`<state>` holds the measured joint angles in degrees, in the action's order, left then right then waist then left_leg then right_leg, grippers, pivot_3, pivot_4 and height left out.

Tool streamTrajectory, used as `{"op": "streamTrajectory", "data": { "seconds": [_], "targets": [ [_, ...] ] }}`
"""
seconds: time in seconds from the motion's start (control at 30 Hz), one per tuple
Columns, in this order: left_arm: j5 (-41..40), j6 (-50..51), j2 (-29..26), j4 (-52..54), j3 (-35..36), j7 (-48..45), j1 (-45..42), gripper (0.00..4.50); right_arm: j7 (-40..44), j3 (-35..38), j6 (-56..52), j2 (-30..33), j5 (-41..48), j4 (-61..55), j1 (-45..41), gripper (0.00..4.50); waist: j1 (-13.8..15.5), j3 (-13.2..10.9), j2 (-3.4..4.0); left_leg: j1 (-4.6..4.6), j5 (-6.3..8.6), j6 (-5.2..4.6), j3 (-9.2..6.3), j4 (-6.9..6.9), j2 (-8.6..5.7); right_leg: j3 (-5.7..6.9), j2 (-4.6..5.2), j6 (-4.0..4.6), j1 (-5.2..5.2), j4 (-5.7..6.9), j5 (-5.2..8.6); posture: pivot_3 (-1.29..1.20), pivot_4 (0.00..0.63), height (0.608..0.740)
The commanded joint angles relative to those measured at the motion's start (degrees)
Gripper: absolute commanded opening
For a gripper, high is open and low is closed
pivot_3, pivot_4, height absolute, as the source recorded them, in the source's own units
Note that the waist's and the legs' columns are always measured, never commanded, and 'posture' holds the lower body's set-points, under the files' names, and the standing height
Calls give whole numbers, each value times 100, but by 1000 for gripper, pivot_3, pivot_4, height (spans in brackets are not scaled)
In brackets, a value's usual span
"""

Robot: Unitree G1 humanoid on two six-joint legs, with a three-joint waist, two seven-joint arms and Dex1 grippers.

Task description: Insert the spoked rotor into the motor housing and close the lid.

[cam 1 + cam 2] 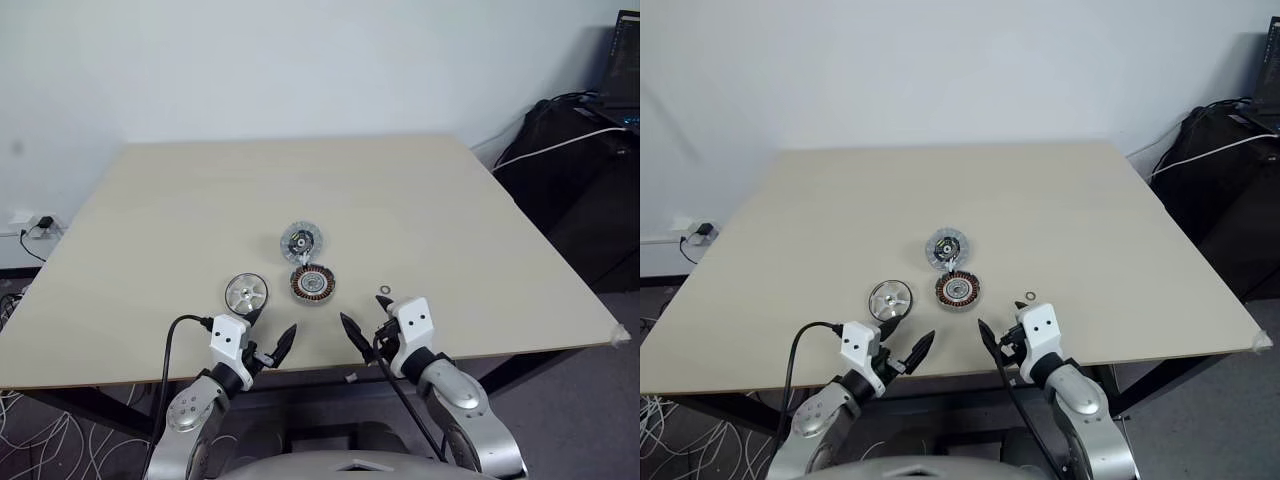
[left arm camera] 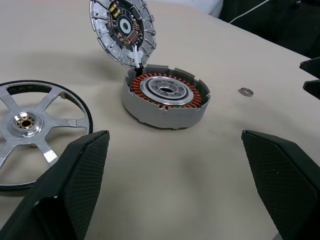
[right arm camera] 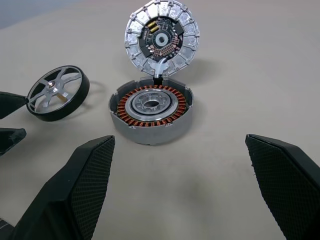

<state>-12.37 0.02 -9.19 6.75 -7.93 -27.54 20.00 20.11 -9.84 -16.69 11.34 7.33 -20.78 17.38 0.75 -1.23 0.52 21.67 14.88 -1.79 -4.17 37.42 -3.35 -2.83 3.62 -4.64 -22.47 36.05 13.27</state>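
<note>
Left eye view: a pale wooden desk [image 1: 420,200] carries four small parts grouped near the middle of its near edge. The motor housing [image 1: 313,284] lies flat with its ring of copper windings facing up around a hollow silver middle. The lid [image 1: 300,241] sits just behind it, toward the far edge, propped up at a tilt with its dark circuit face and ridged rim turned toward the robot; in the wrist views a short white piece joins its lower rim to the housing wall, so the two touch there. The spoked rotor [image 1: 246,293] rests just beside the housing, toward the left edge of the desk, apart from it, its silver spokes showing inside a dark rim. A small metal ring [image 1: 385,291] lies on the desk on the other side of the housing, toward the right edge, apart from everything. The left gripper [image 1: 270,338] hovers at the near edge just in front of the rotor, its black fingers spread wide and holding nothing. The right gripper [image 1: 368,326] hangs at the near edge in front of the small ring, fingers likewise spread apart and empty.
</note>
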Motion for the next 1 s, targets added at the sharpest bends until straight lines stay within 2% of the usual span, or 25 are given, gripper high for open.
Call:
{"op": "streamTrajectory", "data": {
  "seconds": [0.03,0.47,0.6,0.73,1.0],
  "targets": [
    [-61,-26,7,233,0,3,-73,4476,23,43,177,-7,53,-47,-104,4500,1,0,0,0,0,0,0,0,0,0,0,0,0,0,0,0,0,740],
    [-55,-24,5,215,-9,-9,-126,4476,-109,-19,145,-43,-21,-224,-36,4500,2,-1,0,0,0,0,0,-3,0,0,-1,0,0,-2,0,0,0,740],
    [13,-118,61,191,26,111,-147,4476,-486,107,9,-254,-71,-272,-79,4500,1,-1,0,0,0,0,0,-3,1,0,0,0,-1,-2,0,0,0,740],
    [49,-192,157,151,-33,193,-162,4476,-868,204,-265,-278,-398,241,-449,4500,-1,-2,0,1,0,0,0,-3,0,-1,0,0,-1,-2,0,0,0,740],
    [47,-206,233,124,-92,174,-156,4476,-1005,459,113,-323,-499,1883,-1323,4500,-4,-3,3,0,-2,-3,1,-11,-2,2,-11,5,-3,-3,1,0,0,740]
  ]
}}
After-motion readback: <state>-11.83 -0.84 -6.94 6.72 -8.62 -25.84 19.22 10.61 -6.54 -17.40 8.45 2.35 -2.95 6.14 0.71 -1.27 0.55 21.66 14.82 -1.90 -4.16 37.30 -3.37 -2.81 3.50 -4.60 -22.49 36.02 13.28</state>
